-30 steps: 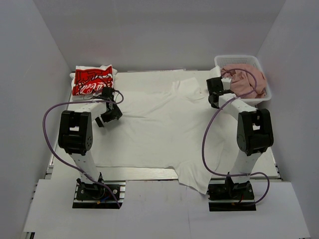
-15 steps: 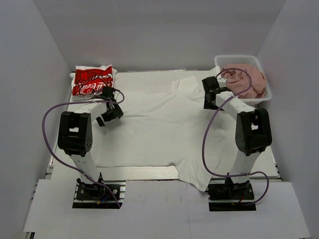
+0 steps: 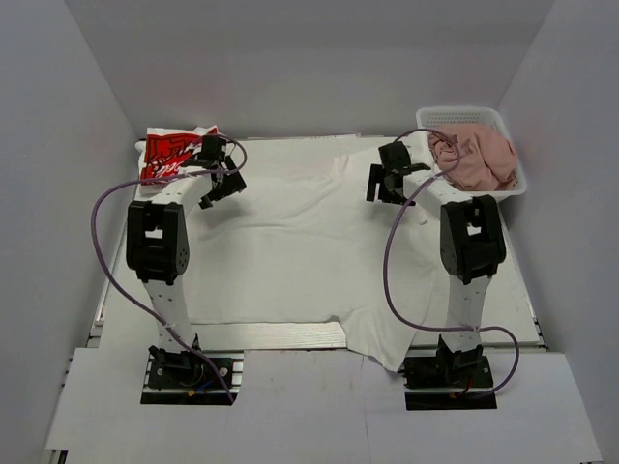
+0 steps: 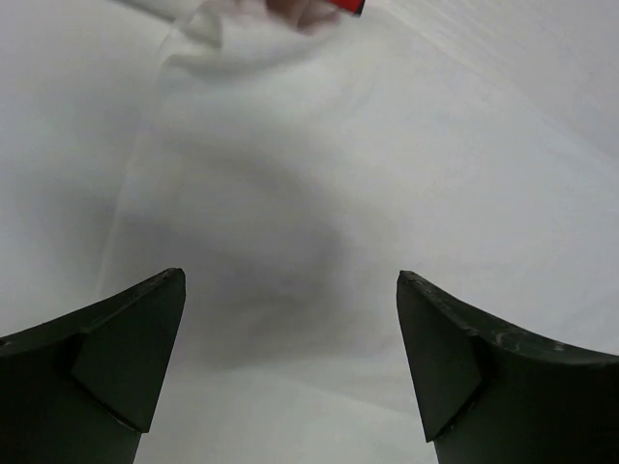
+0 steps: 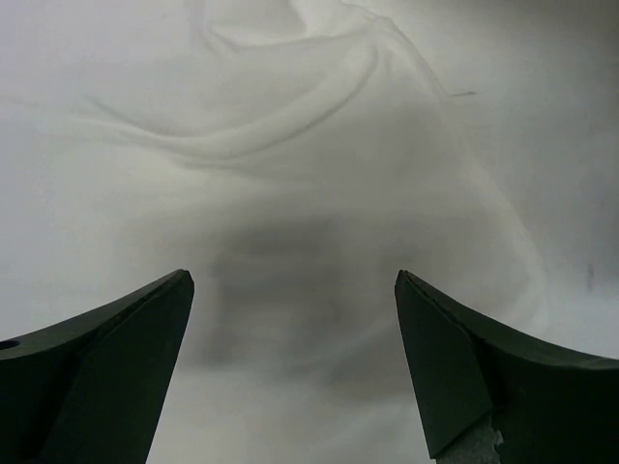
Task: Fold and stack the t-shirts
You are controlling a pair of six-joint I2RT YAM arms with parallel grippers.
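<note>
Nearest, the large white cotton t-shirt [image 3: 309,251] lies spread on the table [image 3: 513,271], one hem corner drooping over the near edge. Soft and limp, it will likely sag unless pinched at the shoulders. The left gripper [image 3: 219,182] and right gripper [image 3: 381,184] hover there, jaws spread, holding nothing. Farther back lie one folded white shirt with red print [image 3: 174,155] and one dusty-pink shirt [image 3: 479,159] bunched in the white mesh basket [image 3: 464,113]. That makes three shirts.

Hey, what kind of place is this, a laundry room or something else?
Probably a robot test booth in a lab, not a home: plain white panels wall in the table, a left arm and right arm are bolted at its near edge, and a white t-shirt lies spread near a mesh basket.
</note>
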